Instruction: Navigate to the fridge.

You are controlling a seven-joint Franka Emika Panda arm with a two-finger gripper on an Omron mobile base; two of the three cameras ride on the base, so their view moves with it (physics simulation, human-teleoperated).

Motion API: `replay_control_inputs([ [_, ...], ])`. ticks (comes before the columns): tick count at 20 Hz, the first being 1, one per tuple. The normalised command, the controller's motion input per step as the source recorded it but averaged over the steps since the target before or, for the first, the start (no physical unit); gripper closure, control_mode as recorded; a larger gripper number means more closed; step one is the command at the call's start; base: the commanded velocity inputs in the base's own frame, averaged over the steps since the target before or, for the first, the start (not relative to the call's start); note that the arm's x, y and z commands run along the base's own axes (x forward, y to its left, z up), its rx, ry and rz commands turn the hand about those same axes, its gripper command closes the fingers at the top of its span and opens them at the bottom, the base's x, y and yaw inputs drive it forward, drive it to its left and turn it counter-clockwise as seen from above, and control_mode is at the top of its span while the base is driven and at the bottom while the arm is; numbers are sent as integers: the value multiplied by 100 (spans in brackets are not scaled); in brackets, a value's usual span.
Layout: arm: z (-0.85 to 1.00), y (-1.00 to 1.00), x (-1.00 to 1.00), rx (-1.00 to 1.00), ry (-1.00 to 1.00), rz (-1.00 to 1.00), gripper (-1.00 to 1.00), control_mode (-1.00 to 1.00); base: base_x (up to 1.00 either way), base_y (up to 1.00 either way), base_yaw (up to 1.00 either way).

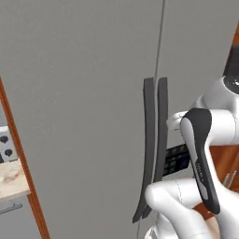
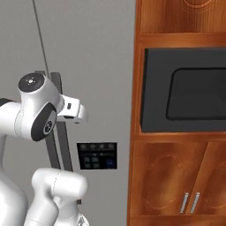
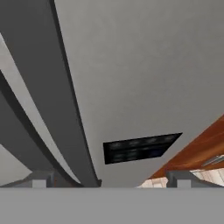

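Note:
The fridge (image 1: 84,116) is very tall, flat and matte grey, and it stands right in front of me. Two long dark handles (image 1: 154,140) run down its centre seam. A small dark control panel (image 2: 97,155) sits on its right door (image 2: 97,66). In the hand view the door (image 3: 140,65), a handle (image 3: 48,87) and the panel (image 3: 138,148) are very close. My gripper (image 3: 111,180) is open, its fingertips (image 3: 39,179) far apart with nothing between them. The white arm (image 1: 200,154) is folded up before the right door.
Right of the fridge stands a wooden cabinet wall with a built-in dark oven (image 2: 185,90) and two lower doors (image 2: 190,202). Left of it are a wooden side panel (image 1: 18,154), a light counter (image 1: 11,179) and a grey panel with knobs (image 1: 5,147).

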Motion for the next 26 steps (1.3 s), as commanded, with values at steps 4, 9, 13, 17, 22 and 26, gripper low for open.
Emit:
replay_control_inputs([
  [4, 0, 0, 0, 0, 0, 0, -100, 100, 100, -26, -3],
  [9, 0, 0, 0, 0, 0, 0, -100, 100, 97, -66, 47],
  [13, 0, 0, 0, 0, 0, 0, -100, 100, 83, -60, 68],
  [17, 0, 0, 0, 0, 0, 0, -100, 100, 100, -46, 60],
  [22, 0, 0, 0, 0, 0, 0, -100, 100, 100, 0, 50],
  [26, 0, 0, 0, 0, 0, 0, -100, 100, 7, 91, 2],
])
